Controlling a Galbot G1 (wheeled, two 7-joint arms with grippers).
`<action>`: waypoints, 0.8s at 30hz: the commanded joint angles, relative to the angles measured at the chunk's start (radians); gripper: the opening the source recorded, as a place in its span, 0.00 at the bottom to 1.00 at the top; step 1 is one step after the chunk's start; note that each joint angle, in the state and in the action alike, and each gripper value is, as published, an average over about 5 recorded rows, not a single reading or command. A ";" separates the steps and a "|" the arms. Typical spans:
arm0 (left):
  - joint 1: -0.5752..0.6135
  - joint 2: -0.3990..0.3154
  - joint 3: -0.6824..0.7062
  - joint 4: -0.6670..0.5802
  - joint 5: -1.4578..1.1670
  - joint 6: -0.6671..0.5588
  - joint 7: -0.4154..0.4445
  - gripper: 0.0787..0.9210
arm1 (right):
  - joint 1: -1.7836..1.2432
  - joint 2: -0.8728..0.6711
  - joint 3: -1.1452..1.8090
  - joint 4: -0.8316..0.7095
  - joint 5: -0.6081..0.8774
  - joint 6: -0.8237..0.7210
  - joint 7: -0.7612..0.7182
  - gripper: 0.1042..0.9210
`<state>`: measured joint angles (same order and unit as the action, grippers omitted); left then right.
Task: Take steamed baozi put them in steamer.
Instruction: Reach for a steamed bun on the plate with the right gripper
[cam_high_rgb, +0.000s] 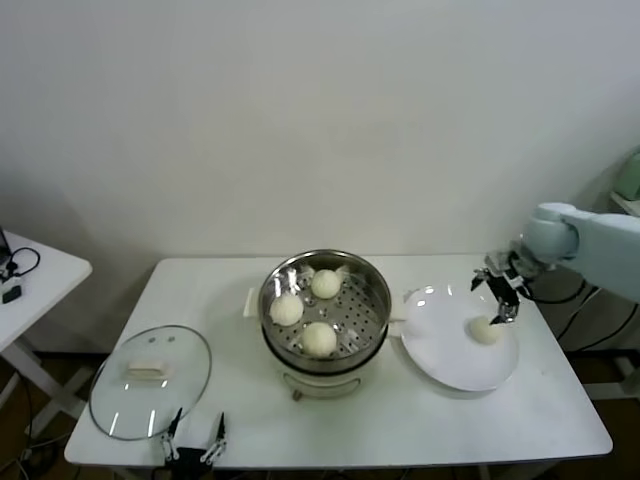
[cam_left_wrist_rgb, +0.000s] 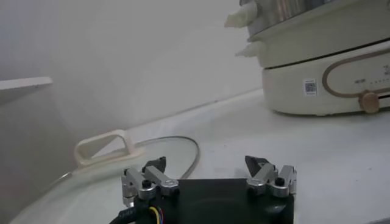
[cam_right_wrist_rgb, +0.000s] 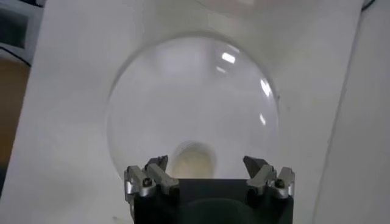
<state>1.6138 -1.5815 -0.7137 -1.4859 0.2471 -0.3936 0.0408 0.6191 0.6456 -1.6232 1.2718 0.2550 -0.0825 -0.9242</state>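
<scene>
Three cream-white baozi (cam_high_rgb: 318, 338) lie on the perforated floor of the shiny steamer (cam_high_rgb: 375, 282), which sits on a white cooker base at the table's middle. A fourth baozi (cam_high_rgb: 484, 330) rests on the flat white plate (cam_high_rgb: 450, 365) to the right. My right gripper (cam_high_rgb: 503, 296) is open and hovers just above and behind this baozi; in the right wrist view the baozi (cam_right_wrist_rgb: 194, 161) lies between the spread jaws of the gripper (cam_right_wrist_rgb: 206, 164). My left gripper (cam_high_rgb: 195, 430) is open and empty at the table's front edge, beside the glass lid.
A round glass lid (cam_high_rgb: 150, 380) with a white handle lies flat at the front left; it also shows in the left wrist view (cam_left_wrist_rgb: 103, 149). The cooker base (cam_left_wrist_rgb: 329, 79) stands farther off there. A small white side table (cam_high_rgb: 30, 275) stands at the far left.
</scene>
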 joint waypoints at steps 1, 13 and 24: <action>0.011 -0.004 -0.001 0.022 0.016 0.008 0.002 0.88 | -0.385 0.009 0.310 -0.226 -0.170 -0.022 0.021 0.88; 0.010 -0.010 -0.005 0.029 0.017 0.009 0.000 0.88 | -0.437 0.099 0.370 -0.326 -0.194 -0.003 0.023 0.88; 0.009 -0.005 -0.010 0.027 0.013 0.008 -0.002 0.88 | -0.428 0.099 0.378 -0.302 -0.199 -0.028 0.028 0.71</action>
<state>1.6207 -1.5895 -0.7225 -1.4862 0.2601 -0.3937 0.0386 0.2279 0.7342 -1.2882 0.9847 0.0742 -0.0966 -0.9011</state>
